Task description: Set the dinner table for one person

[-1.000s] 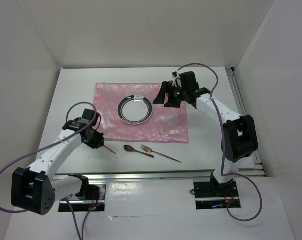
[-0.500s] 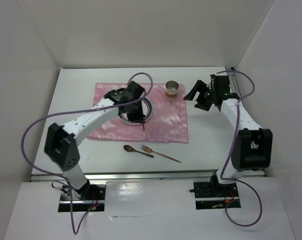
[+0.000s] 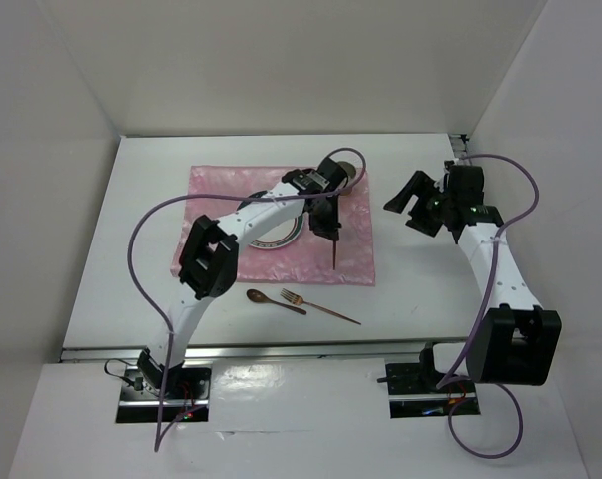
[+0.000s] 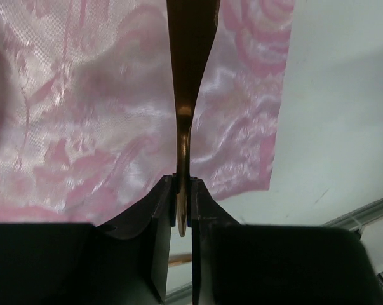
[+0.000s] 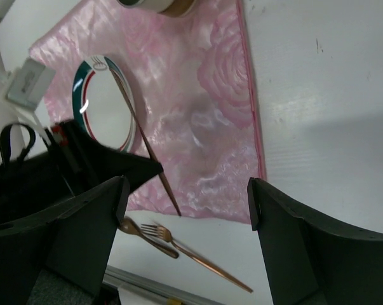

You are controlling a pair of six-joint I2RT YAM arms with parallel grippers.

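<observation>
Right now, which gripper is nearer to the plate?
Left. The left gripper hangs over the mat just beside the plate, holding a knife; the right gripper is open over bare table, beyond the mat.

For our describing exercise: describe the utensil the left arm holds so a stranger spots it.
On the white tabletop lies a pink floral cloth mat. Over its right part, beside the round green-rimmed plate, hangs a slim copper-coloured knife. Unlike the copper-coloured spoon and fork lying flat, it is pinched in the left arm's fingers.

Lab rig: plain white enclosure walls (image 3: 281, 70), metal-railed dinner table (image 3: 420, 289)
</observation>
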